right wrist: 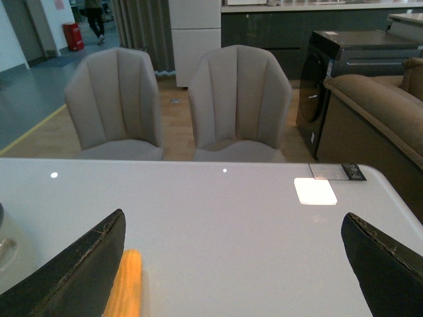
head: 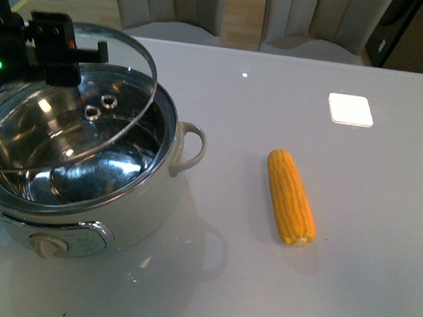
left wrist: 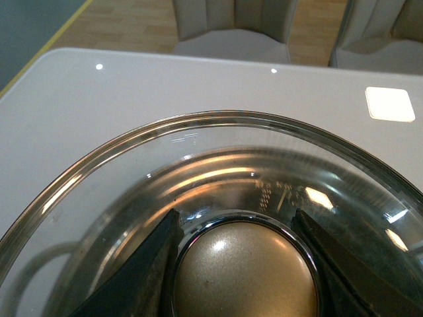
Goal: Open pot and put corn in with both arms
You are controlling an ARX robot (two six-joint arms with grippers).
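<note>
The cream-white pot (head: 128,218) stands at the table's left, its shiny steel inside showing. My left gripper (head: 55,45) is shut on the glass lid (head: 121,132) by its gold knob (left wrist: 244,274) and holds it tilted above the pot. In the left wrist view the black fingers (left wrist: 142,271) press both sides of the knob. The yellow corn (head: 290,196) lies on the table right of the pot. My right gripper (right wrist: 234,264) is open above the table, and the corn's tip (right wrist: 127,281) shows beside one finger (right wrist: 79,271). The right arm is out of the front view.
A white square patch (head: 350,109) lies on the grey table (head: 245,280) at the back right. Two grey chairs (right wrist: 175,99) stand behind the table's far edge. The pot's side handle (head: 192,146) points toward the corn.
</note>
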